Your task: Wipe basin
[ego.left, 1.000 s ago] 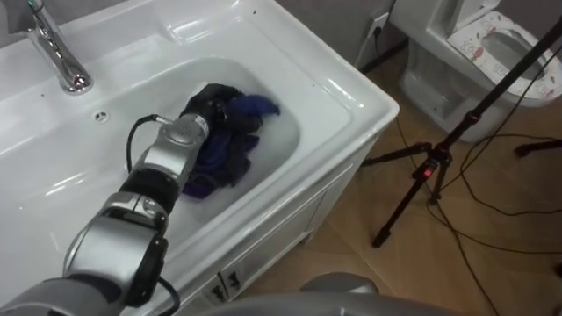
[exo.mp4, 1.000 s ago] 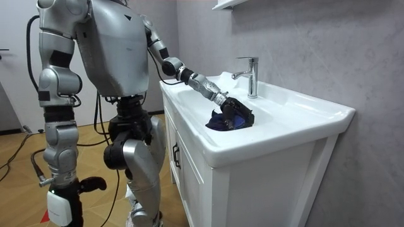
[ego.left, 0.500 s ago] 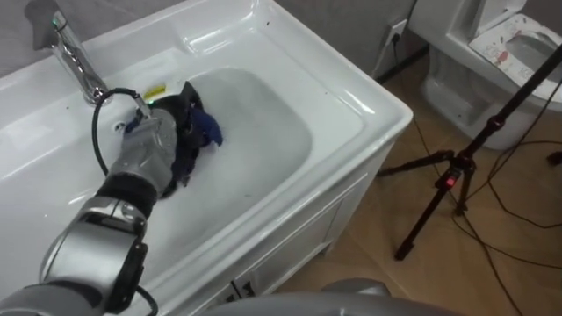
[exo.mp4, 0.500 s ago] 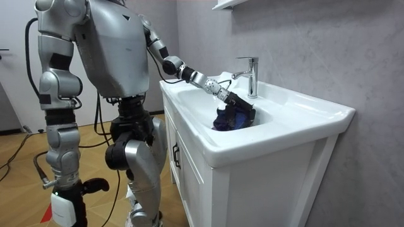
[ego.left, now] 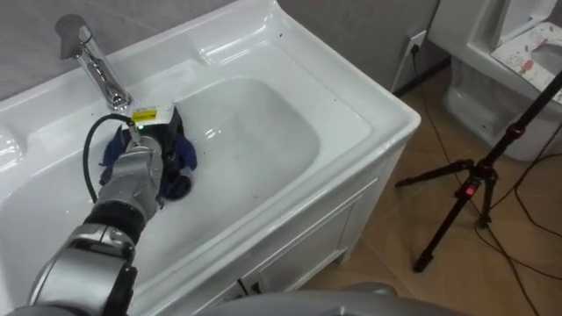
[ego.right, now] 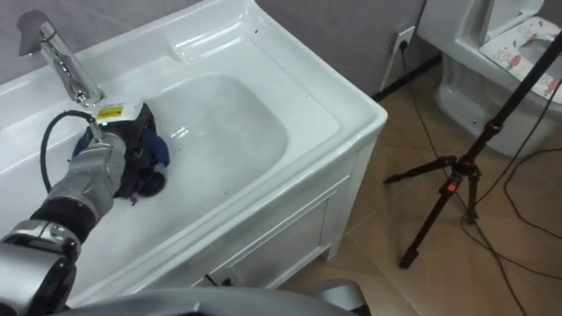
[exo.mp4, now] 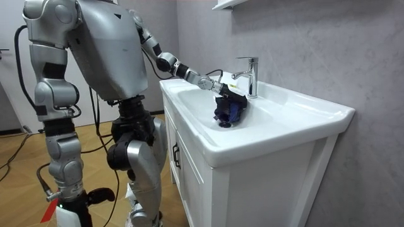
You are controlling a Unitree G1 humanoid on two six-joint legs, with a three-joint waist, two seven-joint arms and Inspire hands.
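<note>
A white basin (ego.left: 263, 123) with a chrome tap (ego.left: 92, 61) is set in a white cabinet top. My left hand (ego.left: 140, 158) reaches in from the lower left and is curled on a dark blue cloth (ego.left: 182, 154). It holds the cloth in the middle of the bowl, just below the tap. In the room view the cloth (exo.mp4: 228, 108) hangs bunched under the left hand (exo.mp4: 211, 83) beside the tap (exo.mp4: 250, 74). My right hand (exo.mp4: 95, 194) hangs low by my side at the room view's left. I stand upright close to the cabinet's front.
A black tripod stand (ego.left: 479, 175) with trailing cables stands on the wooden floor to the right of the cabinet. Beyond it is a white toilet (ego.left: 518, 61). A wall socket (ego.left: 414, 41) sits low behind the basin's right corner.
My left hand has dragged the cloth from the right part of the bowl to its middle, below the tap. The eye view has shifted with it.
</note>
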